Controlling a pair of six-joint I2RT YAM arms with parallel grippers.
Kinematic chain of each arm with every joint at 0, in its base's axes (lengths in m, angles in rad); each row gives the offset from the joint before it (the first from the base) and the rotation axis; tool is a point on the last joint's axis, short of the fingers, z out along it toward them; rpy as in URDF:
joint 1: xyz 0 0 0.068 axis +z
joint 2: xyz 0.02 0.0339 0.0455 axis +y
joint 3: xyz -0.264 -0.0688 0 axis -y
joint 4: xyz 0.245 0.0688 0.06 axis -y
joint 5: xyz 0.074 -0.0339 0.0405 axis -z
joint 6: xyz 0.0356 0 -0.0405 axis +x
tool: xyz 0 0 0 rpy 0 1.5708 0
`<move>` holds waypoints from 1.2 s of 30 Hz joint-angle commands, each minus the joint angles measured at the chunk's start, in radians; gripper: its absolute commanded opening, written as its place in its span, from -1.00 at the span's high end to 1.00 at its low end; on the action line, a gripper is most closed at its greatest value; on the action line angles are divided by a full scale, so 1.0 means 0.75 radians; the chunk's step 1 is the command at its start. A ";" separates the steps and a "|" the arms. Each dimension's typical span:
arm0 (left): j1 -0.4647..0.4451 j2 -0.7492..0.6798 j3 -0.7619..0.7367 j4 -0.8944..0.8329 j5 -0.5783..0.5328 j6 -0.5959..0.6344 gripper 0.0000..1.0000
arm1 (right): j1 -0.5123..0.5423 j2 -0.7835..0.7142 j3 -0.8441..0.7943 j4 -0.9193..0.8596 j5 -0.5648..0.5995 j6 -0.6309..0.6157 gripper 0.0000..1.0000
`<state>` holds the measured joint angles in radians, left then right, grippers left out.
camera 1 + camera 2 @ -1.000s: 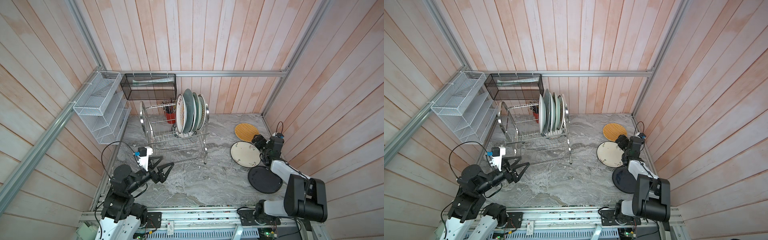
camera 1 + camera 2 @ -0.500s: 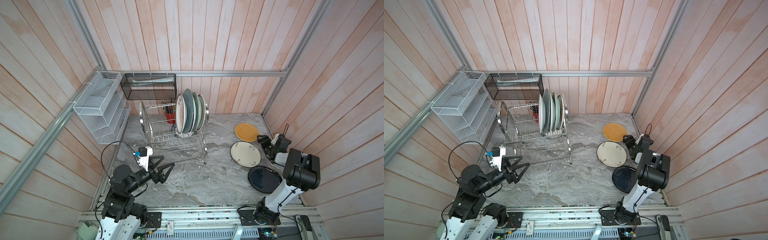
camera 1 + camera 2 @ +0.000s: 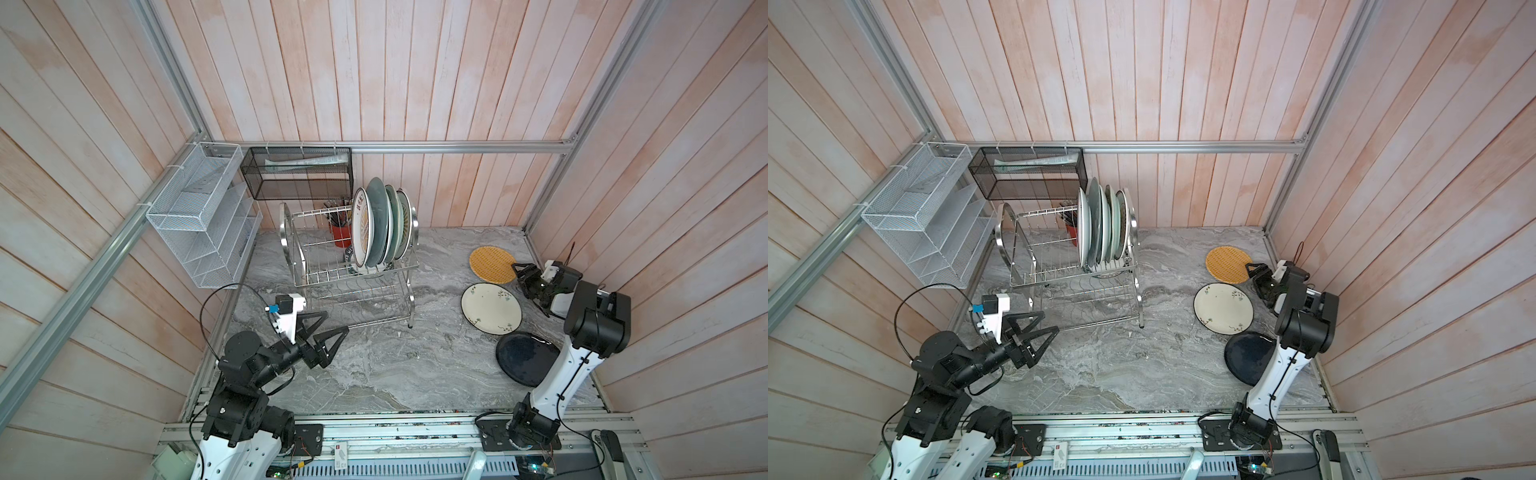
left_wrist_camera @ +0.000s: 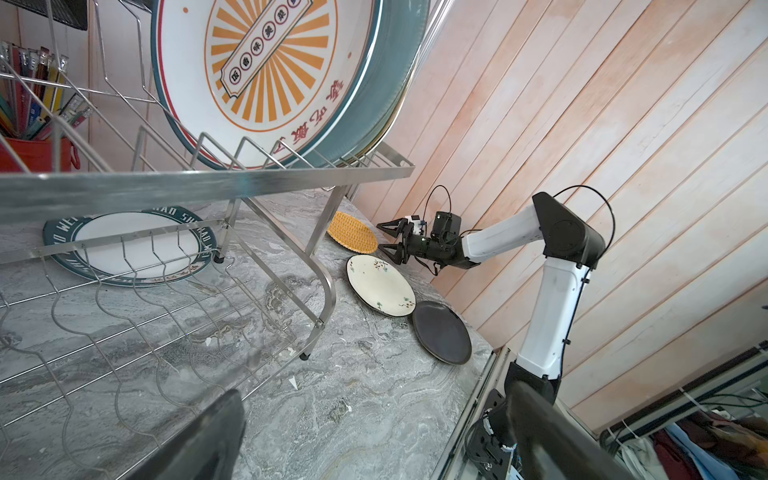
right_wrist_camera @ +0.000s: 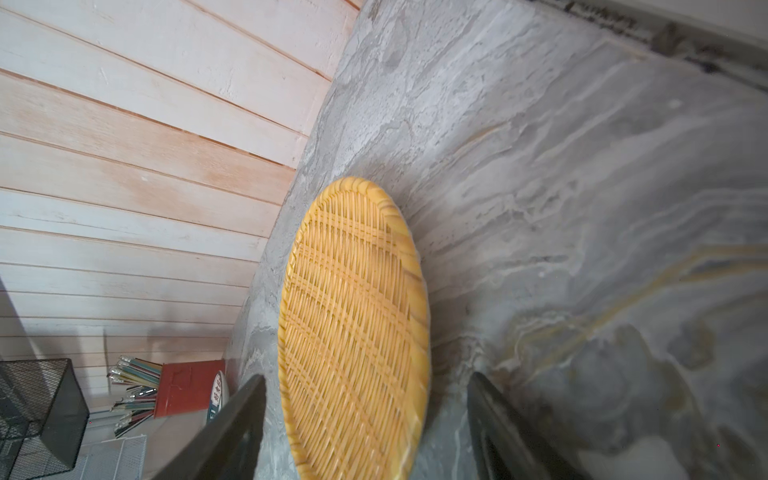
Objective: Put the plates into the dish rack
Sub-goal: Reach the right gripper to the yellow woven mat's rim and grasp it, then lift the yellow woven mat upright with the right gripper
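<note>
Yellow woven disc (image 5: 353,332): round, shallow, raised rim, cane lattice. It lies on the marble (image 5: 582,208), near rim between my right fingers.
Right gripper (image 4: 381,237): fingers spread, one to each side of that rim, a gap showing on both sides. Nothing pinched yet.
Left gripper (image 3: 336,322): fingers spread wide, empty, tips hanging just short of the dish rack (image 3: 285,232).
Rack build: shiny steel wire, two tiers, arched tube ends, rows of upright prongs.
Done: upper tier holds a packed row of plates on edge, at the end farther from my left fingers. Sunburst plate (image 4: 266,79) sits foremost, blue-grey plate (image 3: 379,216) behind it, paler ones after. Four or five, count unsure.
Left: the woven disc. Cream floral plate (image 3: 490,307), glazed, flat, just beside my right fingers. Black plate (image 3: 523,361), glossy, back toward my right arm's base. Green-rimmed plate (image 4: 129,245), flat on the marble at the rack's foot, under or behind it, cannot tell.
Judgement: roughly half loaded, four pieces to go. Free prongs show on the upper tier nearer my left fingers, and the lower tier looks bare.
Marble surface: grey, veined, smooth, hard. Thin rims sit tight to it, likely awkward for a low finger.
</note>
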<state>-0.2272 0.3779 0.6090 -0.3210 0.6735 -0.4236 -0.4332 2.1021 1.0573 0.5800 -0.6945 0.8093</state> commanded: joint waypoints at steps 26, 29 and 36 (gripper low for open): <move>0.007 -0.033 -0.018 0.032 -0.009 -0.013 -1.00 | 0.039 0.262 0.231 -0.166 -0.149 0.021 0.59; 0.008 -0.033 -0.020 0.032 -0.024 -0.024 -1.00 | 0.041 0.212 0.194 -0.076 -0.172 0.095 0.93; 0.007 -0.031 -0.019 0.023 -0.091 -0.036 -1.00 | 0.060 -0.077 0.060 0.118 -0.101 0.294 1.00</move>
<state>-0.2272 0.3649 0.6052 -0.3206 0.6388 -0.4412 -0.4011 2.1616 1.1271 0.5591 -0.7898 0.9463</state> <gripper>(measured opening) 0.999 0.081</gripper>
